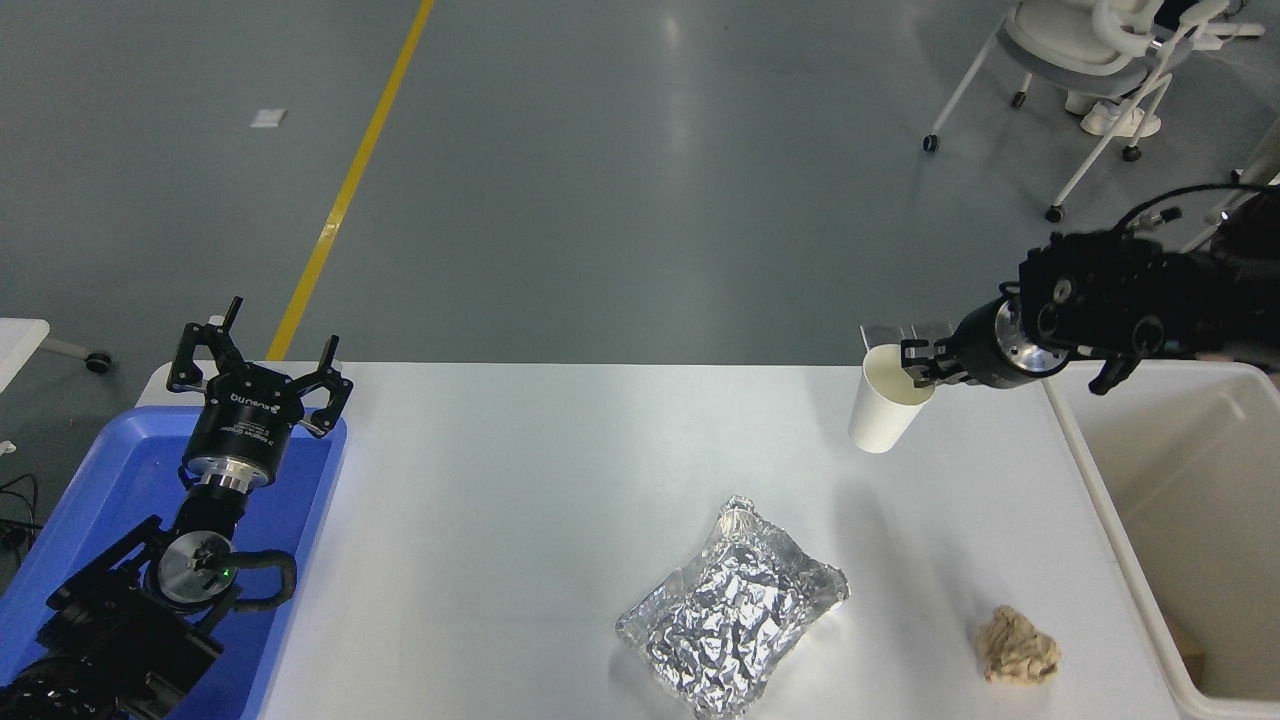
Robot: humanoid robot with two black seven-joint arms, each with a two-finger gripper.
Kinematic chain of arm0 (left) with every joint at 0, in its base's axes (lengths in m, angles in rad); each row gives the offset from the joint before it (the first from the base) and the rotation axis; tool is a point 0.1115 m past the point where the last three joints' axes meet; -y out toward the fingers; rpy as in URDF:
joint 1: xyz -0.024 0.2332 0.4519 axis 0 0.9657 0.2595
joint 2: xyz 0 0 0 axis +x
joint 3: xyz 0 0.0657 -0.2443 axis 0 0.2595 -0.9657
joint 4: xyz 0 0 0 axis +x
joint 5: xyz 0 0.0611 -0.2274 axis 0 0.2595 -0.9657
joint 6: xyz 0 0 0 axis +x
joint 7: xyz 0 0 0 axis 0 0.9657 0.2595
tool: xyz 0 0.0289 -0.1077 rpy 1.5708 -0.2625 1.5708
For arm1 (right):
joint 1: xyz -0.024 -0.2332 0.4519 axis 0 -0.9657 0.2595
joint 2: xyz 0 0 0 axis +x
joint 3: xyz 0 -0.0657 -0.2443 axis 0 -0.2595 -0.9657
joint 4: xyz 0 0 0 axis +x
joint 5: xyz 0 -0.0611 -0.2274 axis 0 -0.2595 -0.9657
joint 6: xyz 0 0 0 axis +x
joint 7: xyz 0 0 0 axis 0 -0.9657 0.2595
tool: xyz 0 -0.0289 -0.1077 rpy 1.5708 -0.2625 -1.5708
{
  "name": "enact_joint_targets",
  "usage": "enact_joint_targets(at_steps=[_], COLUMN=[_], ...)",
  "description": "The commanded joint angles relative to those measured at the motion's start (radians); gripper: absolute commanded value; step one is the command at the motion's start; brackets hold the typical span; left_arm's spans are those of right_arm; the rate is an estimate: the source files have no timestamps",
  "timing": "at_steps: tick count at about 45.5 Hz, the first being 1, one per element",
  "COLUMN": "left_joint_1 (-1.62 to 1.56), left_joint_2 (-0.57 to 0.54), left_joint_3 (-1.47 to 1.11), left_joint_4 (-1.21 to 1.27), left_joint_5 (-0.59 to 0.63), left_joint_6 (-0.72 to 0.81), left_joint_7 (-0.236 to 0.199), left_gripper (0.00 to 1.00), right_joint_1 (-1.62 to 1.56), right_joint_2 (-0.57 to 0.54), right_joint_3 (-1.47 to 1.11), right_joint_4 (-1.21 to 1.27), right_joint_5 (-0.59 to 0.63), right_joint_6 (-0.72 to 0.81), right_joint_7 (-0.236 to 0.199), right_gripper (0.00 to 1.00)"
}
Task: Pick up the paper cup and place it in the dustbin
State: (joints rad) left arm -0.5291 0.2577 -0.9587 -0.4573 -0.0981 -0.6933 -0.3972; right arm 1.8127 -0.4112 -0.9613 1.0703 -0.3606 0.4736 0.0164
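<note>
White table (560,480) | foil packet (733,607), paper ball (1018,646) below lifted paper cup (884,405)

Other things on and around the white table

A crumpled foil packet (733,607) lies near the front, a tan paper ball (1018,646) at its right. A blue tray (110,500) is at the left edge. White chairs (1090,60) stand far right on the grey floor.

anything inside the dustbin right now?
Mostly bare inside the dustbin; one small brown scrap lies near its lower wall. The right side runs out of frame. The paper cup hangs outside it, pinched by the right gripper.
</note>
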Motion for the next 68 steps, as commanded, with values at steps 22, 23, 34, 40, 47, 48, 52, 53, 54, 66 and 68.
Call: enact_joint_targets(at_steps=[22, 23, 34, 40, 47, 48, 52, 53, 54, 66, 68], left_joint_1=[0.001, 0.001, 0.0, 0.001, 0.0, 0.001, 0.0, 0.0, 0.0, 0.0, 0.0], left_joint_2=[0.0, 0.0, 0.0, 0.0, 0.0, 0.0, 0.0, 0.0, 0.0, 0.0, 0.0], left_joint_3=[0.0, 0.0, 0.0, 0.0, 0.0, 0.0, 0.0, 0.0, 0.0, 0.0, 0.0], left_joint_4=[-0.001, 0.0, 0.0, 0.0, 0.0, 0.0, 0.0, 0.0, 0.0, -0.001, 0.0], left_joint_5=[0.0, 0.0, 0.0, 0.0, 0.0, 0.0, 0.0, 0.0, 0.0, 0.0, 0.0], left_joint_6=[0.0, 0.001, 0.0, 0.0, 0.0, 0.0, 0.0, 0.001, 0.0, 0.0, 0.0], left_joint_7=[0.0, 0.0, 0.0, 0.0, 0.0, 0.0, 0.0, 0.0, 0.0, 0.0, 0.0], left_gripper=[1.0, 1.0, 1.0, 1.0, 1.0, 1.0, 1.0, 1.0, 1.0, 1.0, 1.0], right_joint_1=[0.537, 0.543, 0.554, 0.527, 0.412, 0.389, 0.28, 0.248, 0.211, -0.514, -0.623], right_joint_2=[-0.066, -0.069, -0.23, -0.391, -0.538, -0.555, -0.624, -0.638, -0.652, -0.661, -0.632], right_joint_3=[-0.135, -0.14, -0.181, -0.203, -0.2, -0.198, -0.182, -0.174, -0.166, 0.192, 0.287], right_joint_4=[0.165, 0.165, 0.149, 0.088, -0.045, -0.07, -0.137, -0.153, -0.165, -0.292, -0.318], right_joint_5=[0.054, 0.051, -0.115, -0.261, -0.319, -0.321, -0.321, -0.321, -0.319, -0.209, -0.189], right_joint_6=[0.296, 0.298, 0.3, 0.293, 0.27, 0.263, 0.182, 0.15, 0.114, -0.274, -0.296], right_joint_7=[0.002, 0.002, -0.001, -0.001, 0.002, 0.002, 0.004, 0.004, 0.004, 0.007, 0.007], right_gripper=[0.0, 0.0, 0.0, 0.0, 0.0, 0.0, 0.0, 0.0, 0.0, 0.0, 0.0])
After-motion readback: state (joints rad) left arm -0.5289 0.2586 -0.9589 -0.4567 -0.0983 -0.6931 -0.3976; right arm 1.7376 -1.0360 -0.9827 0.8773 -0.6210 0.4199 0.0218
